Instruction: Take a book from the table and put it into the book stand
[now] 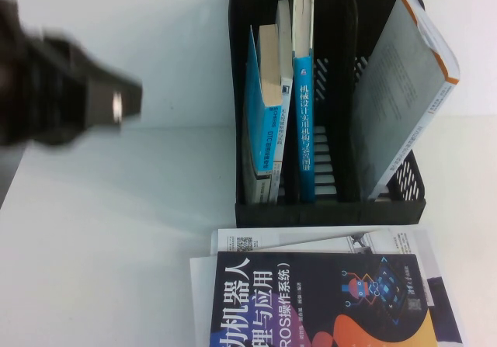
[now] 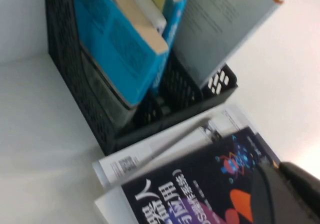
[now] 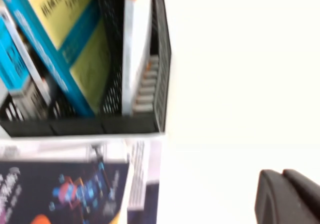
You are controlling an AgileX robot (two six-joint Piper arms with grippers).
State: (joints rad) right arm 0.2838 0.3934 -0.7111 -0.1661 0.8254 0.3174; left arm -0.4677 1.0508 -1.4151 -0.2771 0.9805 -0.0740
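Already the book (image 1: 262, 110) is leaning in the stand's (image 1: 330, 207) left slot. The left claw (image 1: 116, 102), upper left, and right claw (image 3: 287, 196): I cannot tell their state.

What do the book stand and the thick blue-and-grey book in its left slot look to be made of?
The book stand looks like black moulded plastic, matte, with perforated sides and a slatted base. The book looks like a paperback: a thick block of cream page edges, with a cover that seems thin and slightly glossy. The left gripper hovers left of the stand; the right gripper hangs over bare table.
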